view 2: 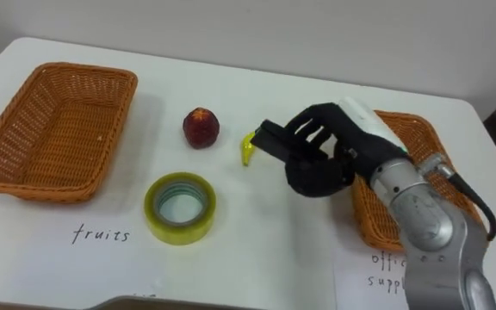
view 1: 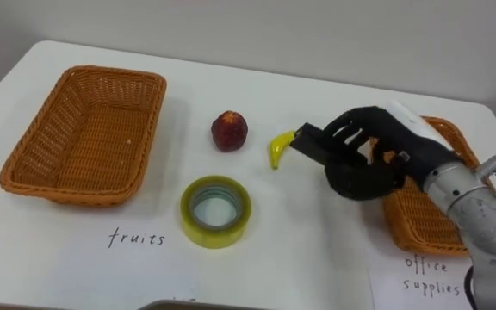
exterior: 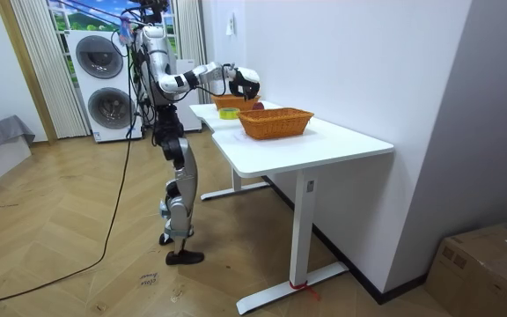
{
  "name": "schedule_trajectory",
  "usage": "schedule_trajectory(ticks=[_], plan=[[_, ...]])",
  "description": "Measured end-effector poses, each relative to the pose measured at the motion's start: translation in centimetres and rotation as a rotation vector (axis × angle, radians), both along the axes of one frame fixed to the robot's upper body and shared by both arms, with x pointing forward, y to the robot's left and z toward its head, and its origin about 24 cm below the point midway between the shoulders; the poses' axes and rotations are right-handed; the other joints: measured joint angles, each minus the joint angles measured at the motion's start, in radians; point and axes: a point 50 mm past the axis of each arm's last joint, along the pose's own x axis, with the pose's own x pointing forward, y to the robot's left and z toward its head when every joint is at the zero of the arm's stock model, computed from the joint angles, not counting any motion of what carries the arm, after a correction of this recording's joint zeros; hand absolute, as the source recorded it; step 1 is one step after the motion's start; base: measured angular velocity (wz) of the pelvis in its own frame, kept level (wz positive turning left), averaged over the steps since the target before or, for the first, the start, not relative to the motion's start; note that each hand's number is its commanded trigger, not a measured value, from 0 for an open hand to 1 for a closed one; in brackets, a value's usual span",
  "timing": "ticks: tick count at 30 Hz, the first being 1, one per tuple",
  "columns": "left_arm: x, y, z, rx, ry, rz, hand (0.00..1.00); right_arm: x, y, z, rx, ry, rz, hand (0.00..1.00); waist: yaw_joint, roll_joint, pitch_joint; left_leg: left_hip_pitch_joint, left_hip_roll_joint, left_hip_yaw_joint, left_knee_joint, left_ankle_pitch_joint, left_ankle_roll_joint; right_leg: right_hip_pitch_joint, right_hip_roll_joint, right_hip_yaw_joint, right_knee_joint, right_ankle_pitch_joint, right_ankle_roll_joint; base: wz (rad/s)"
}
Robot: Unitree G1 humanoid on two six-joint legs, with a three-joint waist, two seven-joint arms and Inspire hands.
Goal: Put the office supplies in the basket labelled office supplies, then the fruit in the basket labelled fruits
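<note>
White table (exterior: 341, 141) against a plain white wall (exterior: 359, 62), herringbone wood floor (exterior: 77, 255), stacked washing machines (exterior: 104, 75) beside pale curtains (exterior: 35, 70), cardboard box (exterior: 487, 264) lower right

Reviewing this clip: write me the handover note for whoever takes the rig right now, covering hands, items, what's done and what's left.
Hands: right hand is over the table at the banana's right end; it grips a black item, not the banana.
Things: banana, red fruit and yellow tape roll all lie on the table between the two baskets.
Done: nothing sorted yet. The fruits basket is empty. The office supplies basket, partly behind the arm, shows nothing inside.
Left: banana and red fruit into the fruits basket, yellow tape roll and black item into the office supplies basket.
</note>
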Motion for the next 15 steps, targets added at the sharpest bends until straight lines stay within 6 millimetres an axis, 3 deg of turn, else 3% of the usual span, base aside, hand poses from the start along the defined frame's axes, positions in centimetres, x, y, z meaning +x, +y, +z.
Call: schedule_trajectory(ticks=[7,15], plan=[[-1.3,0.0,-0.1,-0.013,0.016,0.05,0.0,0.4,-0.7,1.1,0.016,-0.079,-0.054,1.0,-0.012,-0.003,0.0016,-0.001,0.0,-0.001,0.001,0.0,0.0,-0.001,0.0,0.0,0.0,0.0,0.0,0.0],[-1.7,0.3,0.0,-0.026,0.014,0.102,0.0,0.0,-3.8,2.7,-0.062,-0.177,-0.195,1.0,-0.018,-0.004,0.0017,-0.002,0.0,-0.001,0.002,0.0,0.0,-0.003,0.0,0.003,0.001,0.0,0.0,0.0]])
